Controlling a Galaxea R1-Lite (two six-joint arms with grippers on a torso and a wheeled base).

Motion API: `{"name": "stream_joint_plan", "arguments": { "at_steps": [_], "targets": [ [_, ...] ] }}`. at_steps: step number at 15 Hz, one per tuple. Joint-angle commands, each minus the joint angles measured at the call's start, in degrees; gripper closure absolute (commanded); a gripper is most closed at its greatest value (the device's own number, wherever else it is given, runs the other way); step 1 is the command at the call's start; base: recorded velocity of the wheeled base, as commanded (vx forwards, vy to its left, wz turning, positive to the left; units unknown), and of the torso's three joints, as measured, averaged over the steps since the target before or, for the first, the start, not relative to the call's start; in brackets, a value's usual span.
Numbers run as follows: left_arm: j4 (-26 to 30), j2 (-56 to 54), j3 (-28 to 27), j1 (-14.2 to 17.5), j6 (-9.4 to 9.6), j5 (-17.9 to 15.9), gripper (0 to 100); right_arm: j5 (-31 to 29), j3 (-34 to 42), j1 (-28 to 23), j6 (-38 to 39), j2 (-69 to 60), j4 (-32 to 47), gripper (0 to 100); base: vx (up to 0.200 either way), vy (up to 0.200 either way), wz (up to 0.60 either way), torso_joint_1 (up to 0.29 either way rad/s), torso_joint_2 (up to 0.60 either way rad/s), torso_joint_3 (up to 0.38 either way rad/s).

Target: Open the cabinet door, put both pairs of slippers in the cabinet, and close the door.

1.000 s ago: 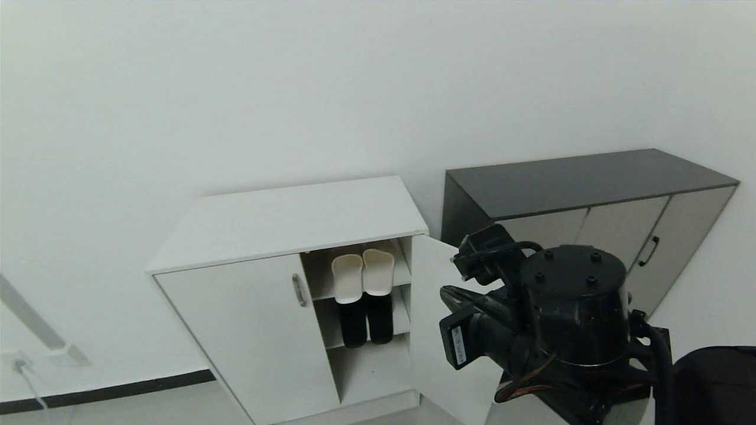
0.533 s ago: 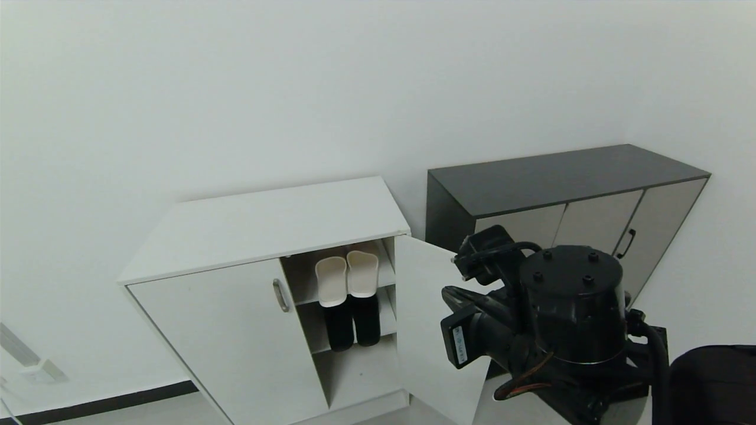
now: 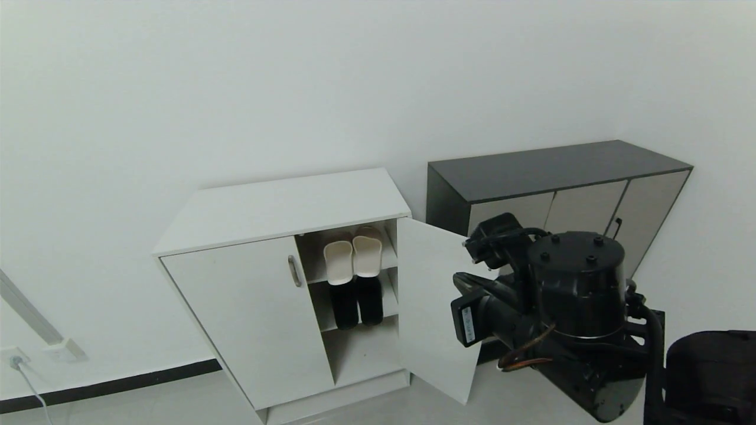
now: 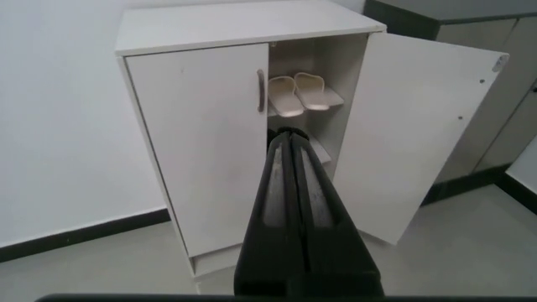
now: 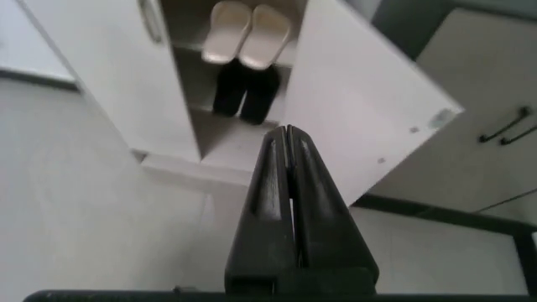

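- White cabinet (image 3: 283,206): landmark, standing against the wall. Its left door (image 3: 248,313) is shut and carries a vertical metal handle (image 3: 291,271). Its right door (image 3: 434,307) stands swung wide open.
- Sticker (image 4: 501,60): small and pale, at the top outer corner of the open door's inner face. Its print is too small to read.
- White slippers (image 3: 353,260): a pair side by side on the cabinet's upper shelf, in the open right half.
- Black slippers (image 3: 357,304): a pair side by side on the shelf directly below the white pair.
- Left gripper (image 4: 289,132): fingers pressed together with nothing between them. It is held in front of the cabinet, apart from it, and points toward the shut door's handle edge.
- Right gripper (image 5: 288,128): fingers likewise closed and empty. It is in front of the cabinet's open half, touching neither door nor shelf.
- Dark sideboard (image 3: 555,171): just right of the cabinet, doors shut.
- Wall socket (image 3: 13,358): low on the wall, well left of the cabinet, with a cable plugged in.
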Motion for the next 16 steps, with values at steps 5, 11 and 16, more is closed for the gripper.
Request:
{"name": "stream_joint_plan", "arguments": {
  "at_steps": [5, 11, 16],
  "targets": [
    [0.0, -0.01, 0.0, 0.0, 0.1, 0.0, 100, 5.88, -14.5, -15.04, -1.09, 6.06, 6.68, 100, 0.0, 0.0, 0.0, 0.0, 0.0, 0.0],
    [0.0, -0.01, 0.0, 0.0, 0.01, 0.09, 100, 9.48, -29.18, -22.6, 1.72, 14.67, 14.94, 100, 0.0, 0.0, 0.0, 0.0, 0.0, 0.0],
    [0.0, -0.01, 0.0, 0.0, 0.01, 0.09, 100, 12.21, -35.95, -27.87, 3.22, 23.99, 16.34, 100, 0.0, 0.0, 0.0, 0.0, 0.0, 0.0]
  ]
}}
